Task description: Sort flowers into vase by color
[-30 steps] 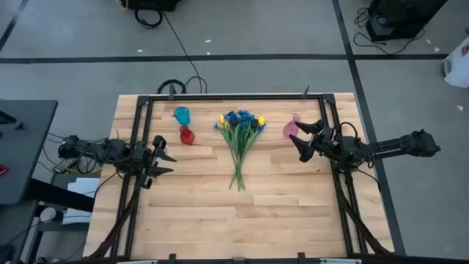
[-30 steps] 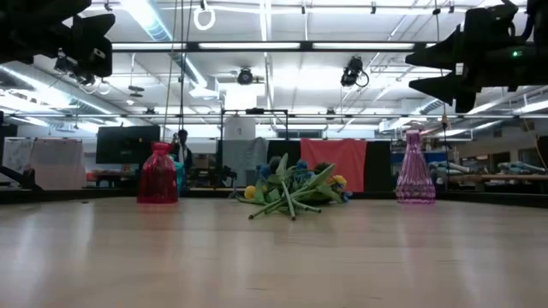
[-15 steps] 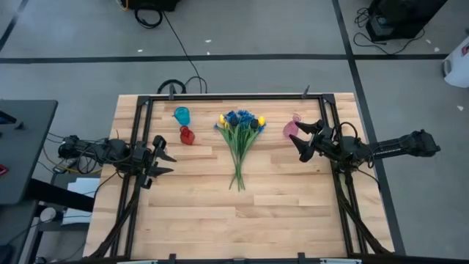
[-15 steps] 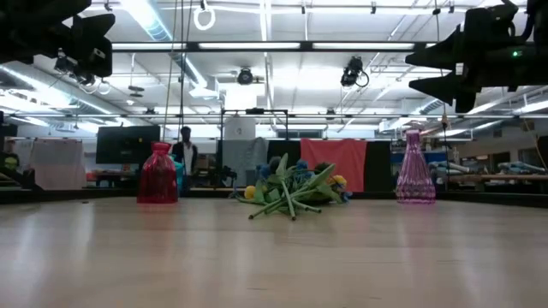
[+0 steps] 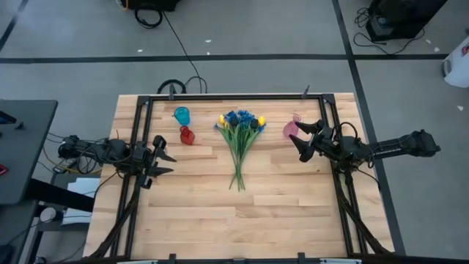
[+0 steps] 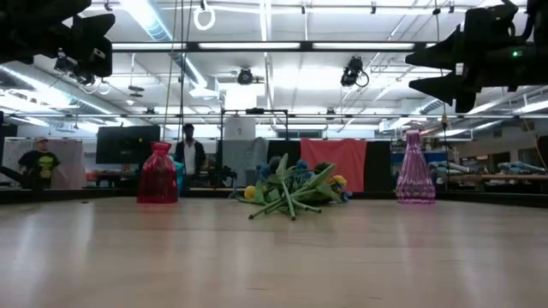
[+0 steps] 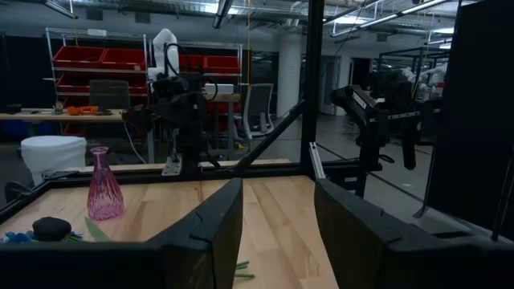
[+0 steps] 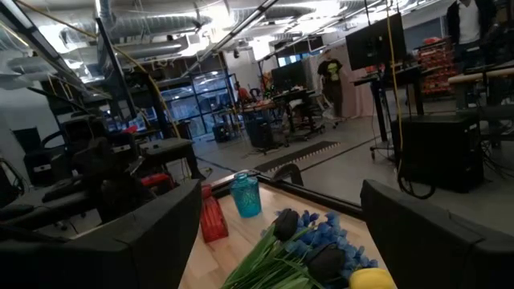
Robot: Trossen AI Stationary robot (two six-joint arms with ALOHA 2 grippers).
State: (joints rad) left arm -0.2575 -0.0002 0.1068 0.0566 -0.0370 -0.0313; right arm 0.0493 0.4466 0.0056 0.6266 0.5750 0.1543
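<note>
Nothing on the worktop (image 5: pixel 220 205) has moved; flowers (image 5: pixel 239 139), light and limp-stemmed, lie between the spread right hand (image 5: pixel 301 139) and partly spread left hand (image 5: pixel 163 159); grip mid-stem.

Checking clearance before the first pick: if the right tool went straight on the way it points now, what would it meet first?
The right tool, open and raised above the table, points toward the flowers; their blossom heads would likely come first, then the red vase. At its present height it may pass over them.

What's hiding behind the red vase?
A blue vase stands right behind the red vase. From table height the red vase covers nearly all of it; only a blue sliver shows at its side. Whether either holds anything cannot be seen.
</note>
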